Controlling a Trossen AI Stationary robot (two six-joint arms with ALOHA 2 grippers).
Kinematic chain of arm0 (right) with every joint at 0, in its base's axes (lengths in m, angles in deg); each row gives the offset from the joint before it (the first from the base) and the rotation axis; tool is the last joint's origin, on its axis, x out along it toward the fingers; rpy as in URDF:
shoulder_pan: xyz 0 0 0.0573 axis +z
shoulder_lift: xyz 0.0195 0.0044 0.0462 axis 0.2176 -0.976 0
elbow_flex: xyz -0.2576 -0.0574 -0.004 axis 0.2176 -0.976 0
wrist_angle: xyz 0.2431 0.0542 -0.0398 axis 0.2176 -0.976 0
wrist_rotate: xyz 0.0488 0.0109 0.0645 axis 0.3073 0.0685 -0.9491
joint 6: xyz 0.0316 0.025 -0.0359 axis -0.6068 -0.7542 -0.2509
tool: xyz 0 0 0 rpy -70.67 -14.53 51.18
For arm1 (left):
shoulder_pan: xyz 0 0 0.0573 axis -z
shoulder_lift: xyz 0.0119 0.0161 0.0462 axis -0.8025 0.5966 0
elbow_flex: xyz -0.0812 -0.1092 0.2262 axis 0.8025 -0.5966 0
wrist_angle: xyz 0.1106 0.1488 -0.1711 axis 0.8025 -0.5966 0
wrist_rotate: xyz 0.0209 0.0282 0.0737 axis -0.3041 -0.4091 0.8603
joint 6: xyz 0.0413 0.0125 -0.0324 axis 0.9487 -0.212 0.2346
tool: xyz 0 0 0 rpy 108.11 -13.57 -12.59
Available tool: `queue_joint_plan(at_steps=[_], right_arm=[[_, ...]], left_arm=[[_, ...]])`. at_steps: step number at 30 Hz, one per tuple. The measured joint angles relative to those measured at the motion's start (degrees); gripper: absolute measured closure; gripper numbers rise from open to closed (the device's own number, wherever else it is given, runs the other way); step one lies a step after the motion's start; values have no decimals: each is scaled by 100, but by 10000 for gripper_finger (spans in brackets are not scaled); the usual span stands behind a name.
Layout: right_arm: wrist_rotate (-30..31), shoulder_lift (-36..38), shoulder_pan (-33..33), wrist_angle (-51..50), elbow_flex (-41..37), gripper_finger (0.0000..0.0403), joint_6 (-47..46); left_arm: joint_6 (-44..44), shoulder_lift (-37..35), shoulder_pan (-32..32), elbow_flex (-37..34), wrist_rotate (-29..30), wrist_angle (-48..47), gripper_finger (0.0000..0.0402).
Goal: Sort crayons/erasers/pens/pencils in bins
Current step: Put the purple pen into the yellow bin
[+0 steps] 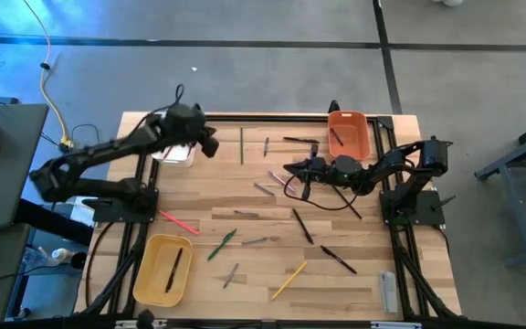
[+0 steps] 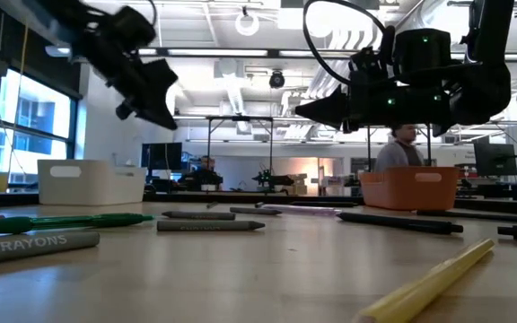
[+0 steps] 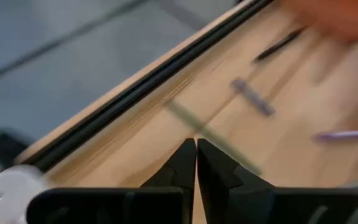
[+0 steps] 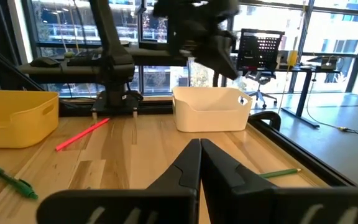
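Observation:
Several crayons, pens and pencils lie flat and scattered on the wooden table, among them a green pencil (image 1: pixel 241 146), a pink stick (image 1: pixel 179 222), a green pen (image 1: pixel 222 244) and a yellow stick (image 1: pixel 289 281). The white bin (image 1: pixel 175 155) stands at the far left, the orange bin (image 1: pixel 350 134) at the far right and the yellow bin (image 1: pixel 163 268) at the near left. One dark stick lies in the orange bin and one in the yellow bin. My left gripper (image 1: pixel 210 142) hangs shut and empty just right of the white bin. My right gripper (image 1: pixel 290 169) hovers level, shut and empty, over the table's middle.
A grey flat bar (image 1: pixel 388 292) lies at the near right corner. Black rails run along the table's far edge (image 3: pixel 135 87) and along its sides. People and desks show in the room beyond the table.

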Motion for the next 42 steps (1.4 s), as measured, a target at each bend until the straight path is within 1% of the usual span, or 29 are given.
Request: queue_joint_plan(at_steps=[5,8,10,14,18,20,22,27,30,33,35,39,41,42], right_arm=[[185,2,0,-34,0,403,16],[196,2,0,-212,0,403,-8],[277,2,2,-385,0,403,-124],[627,2,13,-793,2,403,-351],[804,4,37,-1395,172,403,-758],[814,11,76,-1921,430,403,-895],[820,13,96,-2727,774,402,-991],[927,13,116,-5349,1943,384,-1405],[941,13,116,-6963,2717,355,-1528],[941,13,116,-8440,3490,317,-1662],[1071,13,116,-9247,3960,289,-1777],[1288,13,116,-10405,4707,238,-1936],[1257,13,116,-10740,4961,218,-2028],[1145,13,116,-10855,5053,210,-2075]], left_arm=[[122,-632,507,-1267,-373,1977,401],[210,-794,820,-1914,-419,3191,401],[211,-834,985,-2297,-565,3960,401],[208,-831,1243,-2894,-982,5416,401],[361,-829,1394,-3210,-1003,6303,402],[443,-829,1419,-3289,-1003,6516,402],[450,-828,1419,-3316,-1005,6526,402],[472,-827,1411,-3339,-1119,6482,401],[631,-827,1414,-3339,-1292,6478,401],[643,-827,1411,-3339,-1305,6470,401],[643,-827,1413,-3339,-1305,6443,401],[595,-822,1413,-3338,-1305,6368,401],[592,-822,1413,-3337,-1305,6283,401],[592,-822,1413,-3337,-1304,6246,401]])
